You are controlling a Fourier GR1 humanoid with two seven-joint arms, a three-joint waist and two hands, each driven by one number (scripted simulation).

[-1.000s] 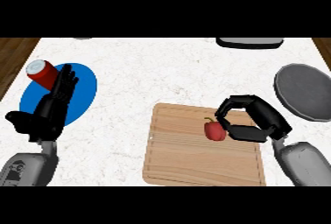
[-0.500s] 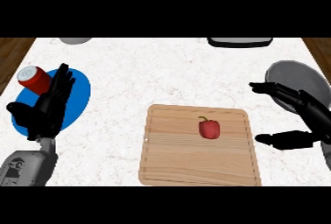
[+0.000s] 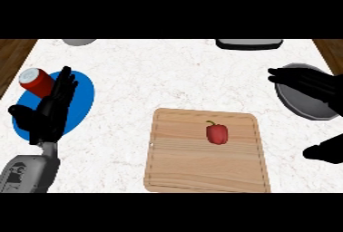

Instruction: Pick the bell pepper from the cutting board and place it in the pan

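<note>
Black right hand (image 3: 311,86), fingers apart, hangs over the round grey pan (image 3: 305,109). The red bell pepper (image 3: 216,133) lies to its left, on the wooden cutting board (image 3: 201,170). Black left hand (image 3: 50,111) is flat and relaxed beside a red can (image 3: 35,80).

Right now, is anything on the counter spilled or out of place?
Nothing stands out. The bell pepper lies on the cutting board, the can stands upright on the blue plate, and the pan sits far right.

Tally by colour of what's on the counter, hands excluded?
Red: 2, bell pepper and can
Blue: 1, plate
Wood: 1, cutting board
Grey: 3, pan, rounded item and dark-rimmed item, both cut off at the far edge
Total: 7
</note>
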